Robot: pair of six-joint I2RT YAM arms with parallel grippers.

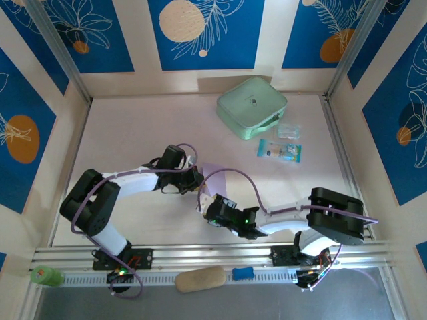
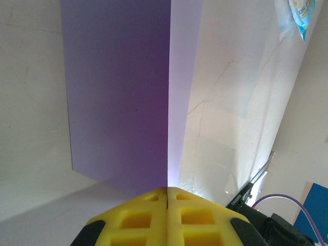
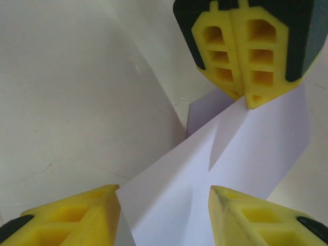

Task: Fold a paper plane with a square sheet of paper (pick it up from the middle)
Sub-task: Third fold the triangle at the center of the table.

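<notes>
We see left claw (image 2: 167,192) clenched on paper (image 2: 118,92) fold | right claw (image 3: 164,188) released, paper dead ahead between its jaws

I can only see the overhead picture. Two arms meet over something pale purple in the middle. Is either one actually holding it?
Observer: Yes. The left gripper is shut on the square sheet of paper, pinching it.
Operator: And the other claw?
Observer: The right gripper is open, its yellow fingers apart with the sheet between them.
Operator: Is the sheet flat?
Observer: No. From the left wrist it bends along a straight line, one side shadowed darker.
</notes>
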